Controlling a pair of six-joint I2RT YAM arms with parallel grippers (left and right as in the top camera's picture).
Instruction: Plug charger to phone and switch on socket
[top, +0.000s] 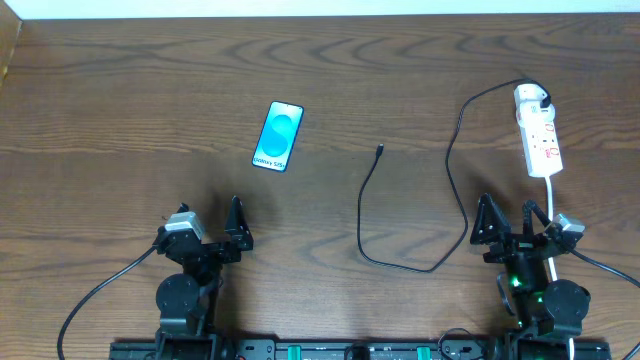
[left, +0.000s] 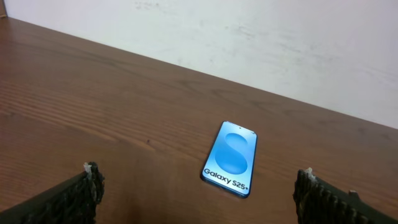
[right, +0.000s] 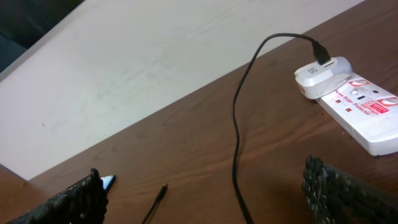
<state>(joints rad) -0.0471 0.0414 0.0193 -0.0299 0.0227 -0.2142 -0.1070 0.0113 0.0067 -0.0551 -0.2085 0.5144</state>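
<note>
Near edge: left gripper (top: 208, 215) and right gripper (top: 510, 215) are raised over the dark wood-grain table (top: 120, 100), jaws spread wide, holding nothing. Mid-table: the charger (top: 362, 215) lies in a loose black loop, its connector tip (top: 380, 150) free and apart from the phone (top: 278, 136), which lies face up to the left; its white plug (top: 530, 97) sits in the far end of the socket (top: 539, 135) at right. Beyond the far table edge stands a plain off-white wall (left: 249, 37).
</note>
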